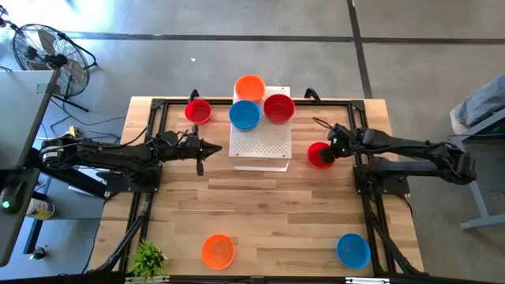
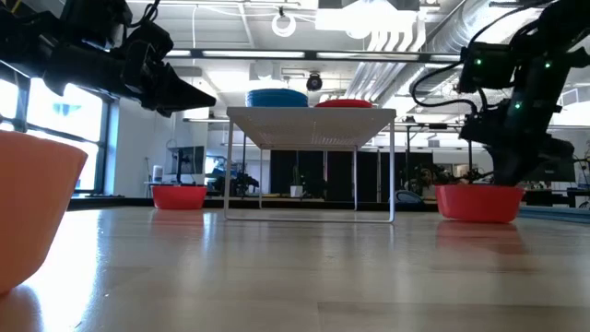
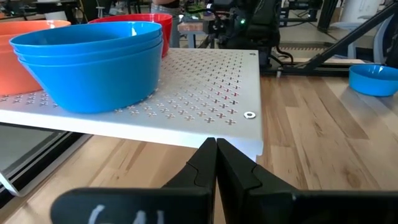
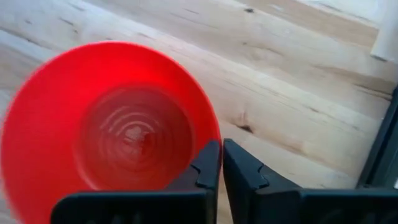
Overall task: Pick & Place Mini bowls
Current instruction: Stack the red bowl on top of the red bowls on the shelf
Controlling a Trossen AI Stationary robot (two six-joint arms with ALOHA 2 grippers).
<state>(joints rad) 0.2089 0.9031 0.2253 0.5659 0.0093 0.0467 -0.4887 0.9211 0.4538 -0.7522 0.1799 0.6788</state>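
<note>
A white perforated board (image 1: 260, 146) stands on thin legs at the table's far middle. On it rest an orange bowl (image 1: 249, 87), a blue stack (image 1: 245, 115) (image 3: 93, 62) and a red bowl (image 1: 278, 108). Another red bowl (image 1: 197, 110) sits on the table left of the board. My right gripper (image 1: 331, 146) (image 4: 221, 163) is shut on a red bowl (image 1: 319, 155) (image 2: 477, 203) right of the board. My left gripper (image 1: 213, 147) (image 3: 216, 152) hovers shut beside the board's left edge, touching nothing. My right gripper pinches the red bowl's rim (image 4: 214, 138) on the side toward the table's right edge, one finger (image 4: 205, 167) inside the bowl and one outside. The fingers come slanting down from the right. The bowl stays upright with its base on the table.
An orange bowl (image 1: 218, 251) (image 2: 32, 207) and a blue bowl (image 1: 353, 249) sit near the table's near edge, with a small green plant (image 1: 148, 257) at the near left corner. Black frame rails run along both sides. Bare wood lies between the board and the near bowls.
</note>
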